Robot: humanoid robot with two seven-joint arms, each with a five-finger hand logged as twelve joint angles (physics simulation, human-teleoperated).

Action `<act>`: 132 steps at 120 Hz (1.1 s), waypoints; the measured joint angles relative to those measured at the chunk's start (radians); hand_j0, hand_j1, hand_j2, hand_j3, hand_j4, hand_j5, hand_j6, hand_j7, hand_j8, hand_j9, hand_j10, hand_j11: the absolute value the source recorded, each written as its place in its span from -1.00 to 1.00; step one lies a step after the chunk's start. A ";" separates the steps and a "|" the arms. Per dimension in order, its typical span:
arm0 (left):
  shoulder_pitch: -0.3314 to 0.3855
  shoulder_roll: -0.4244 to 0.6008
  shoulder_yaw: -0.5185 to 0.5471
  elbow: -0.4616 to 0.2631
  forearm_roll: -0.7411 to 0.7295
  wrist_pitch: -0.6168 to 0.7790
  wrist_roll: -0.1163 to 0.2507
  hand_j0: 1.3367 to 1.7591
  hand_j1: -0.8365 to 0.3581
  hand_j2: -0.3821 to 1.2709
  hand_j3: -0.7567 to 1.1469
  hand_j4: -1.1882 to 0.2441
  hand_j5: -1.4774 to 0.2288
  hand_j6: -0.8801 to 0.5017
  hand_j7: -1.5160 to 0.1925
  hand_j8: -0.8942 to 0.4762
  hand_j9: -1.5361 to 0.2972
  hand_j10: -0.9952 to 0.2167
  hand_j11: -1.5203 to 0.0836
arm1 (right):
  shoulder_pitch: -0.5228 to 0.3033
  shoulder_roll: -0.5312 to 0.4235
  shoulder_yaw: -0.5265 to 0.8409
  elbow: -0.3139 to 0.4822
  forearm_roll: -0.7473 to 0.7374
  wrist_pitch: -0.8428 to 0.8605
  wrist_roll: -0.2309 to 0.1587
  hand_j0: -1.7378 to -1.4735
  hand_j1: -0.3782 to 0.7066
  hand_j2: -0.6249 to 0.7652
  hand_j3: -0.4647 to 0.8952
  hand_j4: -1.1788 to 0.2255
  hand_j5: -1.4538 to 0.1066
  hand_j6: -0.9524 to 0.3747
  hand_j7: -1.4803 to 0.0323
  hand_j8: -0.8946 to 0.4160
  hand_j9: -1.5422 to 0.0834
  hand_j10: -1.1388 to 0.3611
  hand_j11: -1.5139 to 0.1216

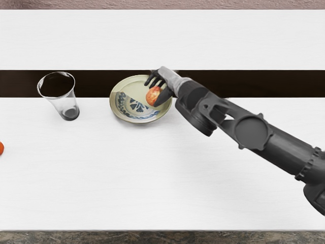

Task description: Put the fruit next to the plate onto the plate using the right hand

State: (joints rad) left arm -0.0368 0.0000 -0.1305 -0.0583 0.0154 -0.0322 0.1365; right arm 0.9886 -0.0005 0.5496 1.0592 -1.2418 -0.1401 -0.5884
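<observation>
While my right arm reaches in from the right edge and slants up across the white table (152, 173), my right hand (165, 84) sits over the right side of the plate (115, 104). My dark fingers (152, 80) curl around the fruit (153, 95), a small red and yellow piece, with the fingers over its top and far side and the thumb against its right side, so I am gripping it. The fruit is within the plate's rim, to the right of the blue pattern in the plate's middle; from this view I cannot tell whether it touches the plate's surface or hangs just above it. The plate lies at the table's far part, its back edge reaching into a dark band (264, 84) that runs across the table. To the plate's left, apart from it, a clear glass (60, 94) stands upright with a dark bottom. At the far left edge, well apart from the rest, a small orange thing (1, 148) pokes into view.
</observation>
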 joint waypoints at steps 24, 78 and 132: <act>0.000 0.000 0.000 0.000 0.000 0.000 0.000 0.52 0.96 -0.53 -0.20 0.64 0.71 0.26 0.76 0.29 0.66 0.62 0.88 | -0.001 0.000 -0.018 -0.003 0.007 -0.004 -0.001 -0.39 -0.08 0.00 -0.32 0.06 0.13 -0.18 0.20 -0.18 0.19 -0.05 0.15; 0.000 0.000 0.000 -0.006 0.000 -0.001 0.000 0.52 0.96 -0.53 -0.20 0.64 0.71 0.26 0.76 0.29 0.66 0.62 0.88 | 0.026 -0.114 0.200 0.096 0.214 0.362 -0.002 -0.40 -0.85 -0.09 -0.32 0.61 0.78 0.36 0.87 0.30 0.82 0.45 0.77; 0.002 0.000 0.001 -0.016 0.001 0.000 0.009 0.52 0.96 -0.53 -0.21 0.64 0.71 0.26 0.76 0.29 0.66 0.62 0.88 | -0.159 -0.630 0.443 0.068 0.586 0.745 -0.002 -0.40 -0.94 -0.10 -0.32 0.67 0.85 0.43 0.95 0.36 0.89 0.51 0.84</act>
State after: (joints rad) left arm -0.0353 0.0000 -0.1297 -0.0744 0.0161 -0.0323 0.1460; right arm 0.8294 -0.6308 0.9924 1.1273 -0.6553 0.6049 -0.5906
